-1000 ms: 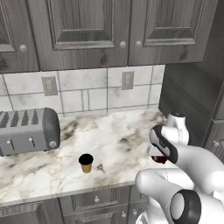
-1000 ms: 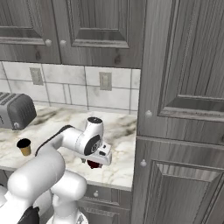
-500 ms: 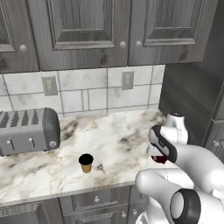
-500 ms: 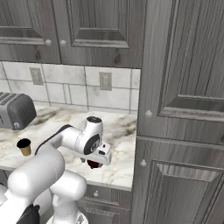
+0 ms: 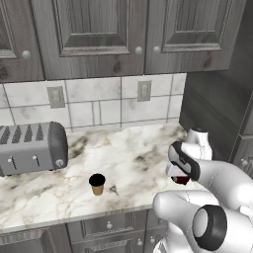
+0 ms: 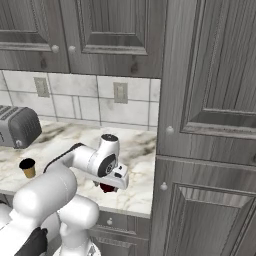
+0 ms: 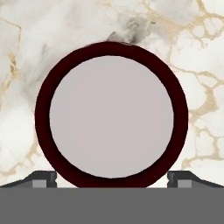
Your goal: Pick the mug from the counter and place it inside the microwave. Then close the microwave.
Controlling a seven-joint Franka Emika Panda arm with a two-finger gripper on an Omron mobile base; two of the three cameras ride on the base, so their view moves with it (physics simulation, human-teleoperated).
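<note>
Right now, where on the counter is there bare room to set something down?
The widest bare patch of counter lies between the toaster and the arm, back to the tiled wall. A smaller one sits in front of the toaster, left of the paper cup. The right end is crowded: the open pincer hangs over the mug.

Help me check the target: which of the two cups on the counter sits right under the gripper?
The dark red mug, directly below the open gripper near the counter's right end. The black-and-tan cup stands apart, by the toaster.

The dark red mug (image 7: pixel 111 116) is standing upright on the marble surface (image 7: pixel 197 52), showing its pale inside. It is sitting directly beneath the claw (image 7: pixel 111 177), between the spread fingertips (image 7: pixel 41 178).
</note>
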